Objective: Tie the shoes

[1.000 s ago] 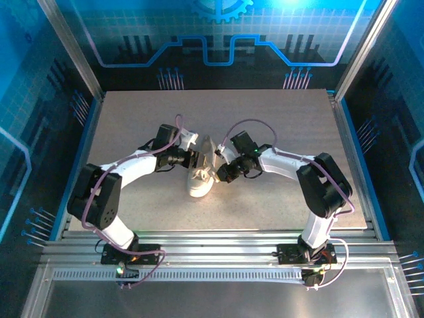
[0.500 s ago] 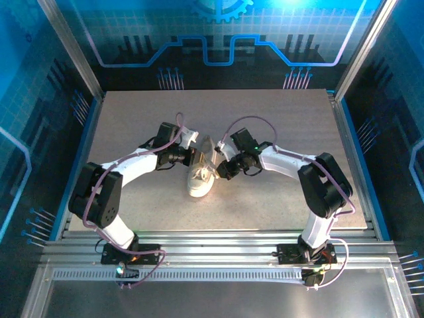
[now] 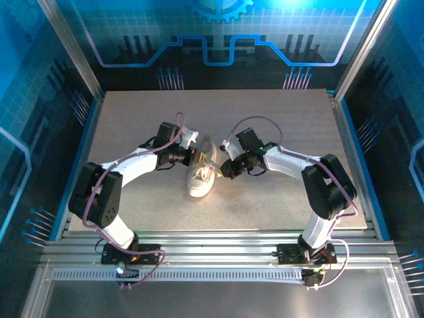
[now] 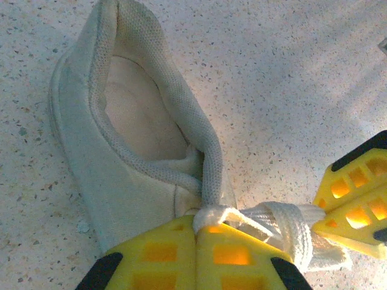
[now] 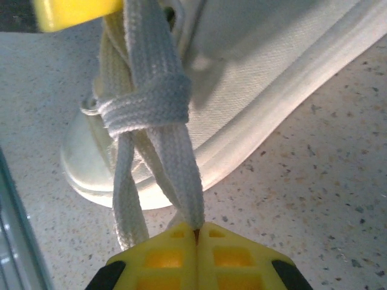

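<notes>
The sneaker (image 3: 201,173) is seen lying on the table (image 3: 285,126) between the 2 grippers, toe toward the arm bases, its mouth and pale lining exposed. The left gripper (image 4: 196,232) is clamped on the laces (image 5: 158,103) by the tongue. The right gripper (image 5: 196,232) is pinched on 1 taut strand. 1 second ago the left jaws were parted, and the right wrist has since been drawn slightly rightward.

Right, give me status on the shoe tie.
Left gripper shut on lace. Right gripper shut on lace, pulled taut. Sneaker on table, one lace wrap formed. Grippers crowded close together.
</notes>
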Controlling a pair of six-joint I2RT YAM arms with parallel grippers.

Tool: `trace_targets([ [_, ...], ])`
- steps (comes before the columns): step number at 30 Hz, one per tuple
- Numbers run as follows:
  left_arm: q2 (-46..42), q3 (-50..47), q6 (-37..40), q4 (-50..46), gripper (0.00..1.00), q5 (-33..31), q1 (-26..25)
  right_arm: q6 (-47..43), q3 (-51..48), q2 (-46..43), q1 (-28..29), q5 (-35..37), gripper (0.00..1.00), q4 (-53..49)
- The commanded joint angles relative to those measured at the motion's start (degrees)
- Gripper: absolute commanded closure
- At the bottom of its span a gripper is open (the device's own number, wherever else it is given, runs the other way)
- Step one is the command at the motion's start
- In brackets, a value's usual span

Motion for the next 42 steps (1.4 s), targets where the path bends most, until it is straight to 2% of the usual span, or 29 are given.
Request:
trace_targets([
  [1,-0.80,2.02,1.53,-1.65,0.98,1.31,0.18,-0.74,0.80,0.00,-0.35,-4.94,0.97,0.25],
  [7,-0.29,2.50,2.05,-2.71,0.99,1.42,0.17,-2.58,3.73,0.69,-0.33,-4.18,0.88,-2.66],
  [12,-0.35,2.45,2.23,-2.74,0.99,1.39,0.16,-3.46,4.96,1.20,-0.42,-2.94,0.91,-4.38],
  [16,-0.35,2.50,2.31,-2.79,0.99,1.49,0.12,-4.15,5.13,1.05,-0.41,-1.83,1.00,-5.31],
  [23,-0.18,2.85,2.31,-3.28,0.98,1.76,0.17,-4.35,3.74,1.29,-0.95,1.09,1.00,-6.72],
  [33,-2.50,1.43,2.23,-3.50,0.97,3.76,-0.13,-5.43,6.10,6.67,-2.11,4.61,1.00,-9.76],
  [35,-3.60,0.30,2.31,-3.00,0.95,3.64,-0.31,-5.78,6.73,7.50,-2.25,4.96,1.00,-10.12],
  [42,-5.78,-1.45,2.36,-2.36,0.72,3.22,-0.29,-6.24,6.71,8.54,-2.42,5.67,1.00,-11.19],
])
